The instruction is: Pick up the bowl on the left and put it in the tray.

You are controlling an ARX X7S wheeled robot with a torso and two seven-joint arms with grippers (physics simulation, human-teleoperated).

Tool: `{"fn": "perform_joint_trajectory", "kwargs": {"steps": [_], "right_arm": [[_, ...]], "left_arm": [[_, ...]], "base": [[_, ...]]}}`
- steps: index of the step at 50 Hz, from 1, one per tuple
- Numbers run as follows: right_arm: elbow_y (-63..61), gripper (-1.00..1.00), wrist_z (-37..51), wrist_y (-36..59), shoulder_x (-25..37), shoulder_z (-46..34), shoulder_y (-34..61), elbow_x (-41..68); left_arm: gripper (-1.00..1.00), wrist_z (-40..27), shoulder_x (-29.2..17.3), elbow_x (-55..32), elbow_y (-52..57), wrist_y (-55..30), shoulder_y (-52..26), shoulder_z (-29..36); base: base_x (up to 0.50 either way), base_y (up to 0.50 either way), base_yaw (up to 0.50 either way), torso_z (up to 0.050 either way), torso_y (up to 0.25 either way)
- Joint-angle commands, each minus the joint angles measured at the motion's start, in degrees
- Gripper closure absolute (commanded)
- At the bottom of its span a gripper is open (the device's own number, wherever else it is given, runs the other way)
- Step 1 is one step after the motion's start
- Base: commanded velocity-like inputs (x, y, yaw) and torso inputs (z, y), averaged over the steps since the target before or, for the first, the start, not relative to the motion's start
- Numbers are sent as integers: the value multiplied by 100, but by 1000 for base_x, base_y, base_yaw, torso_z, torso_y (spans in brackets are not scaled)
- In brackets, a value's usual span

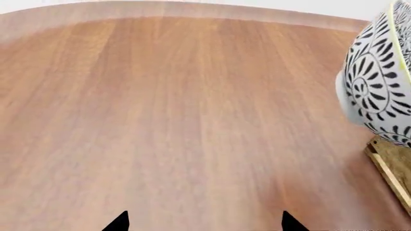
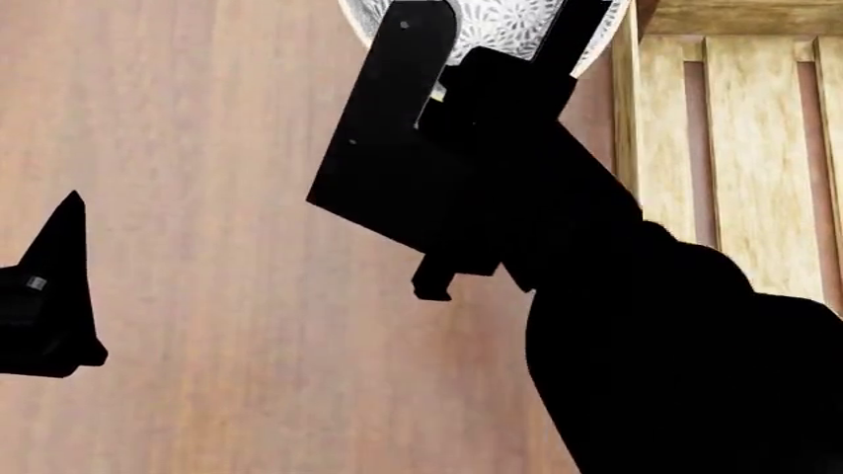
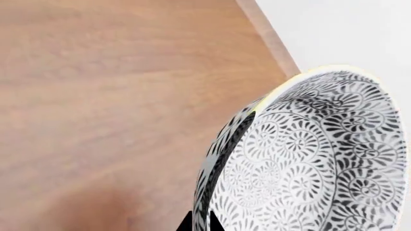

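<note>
The bowl, white with a dark leaf pattern inside and out, hangs tilted in the air with its rim pinched between the fingers of my right gripper. In the head view the bowl shows at the top edge, mostly hidden behind my right arm, just left of the light-wood slatted tray. The left wrist view shows the bowl lifted above a corner of the tray. My left gripper is open over bare tabletop, nothing between its tips; its finger shows at the head view's left edge.
The wooden table spreads under both arms, and its far edge meets a white background. My right arm covers much of the head view's lower right.
</note>
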Motion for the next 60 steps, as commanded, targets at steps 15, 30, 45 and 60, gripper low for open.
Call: {"fn": "perform_joint_trajectory", "kwargs": {"steps": [15, 30, 45, 60], "right_arm": [[-1944, 100, -652, 1922, 1236, 437, 1454, 250], [-3246, 100, -778, 2450, 2906, 566, 1104, 735], [-3087, 100, -148, 1884, 3647, -251, 464, 590], [-2596, 100, -185, 1574, 3741, -934, 158, 35]], "left_arm": [[-100, -232, -111, -260, 111, -22, -13, -16], [-100, -207, -76, -156, 53, 60, -21, 161], [-100, -337, -163, -244, -4, 77, -132, 109], [-100, -357, -200, -238, -36, 126, -123, 164]], "base": [[0, 0, 0, 0, 0], [0, 0, 0, 0, 0], [0, 0, 0, 0, 0], [0, 0, 0, 0, 0]]}}
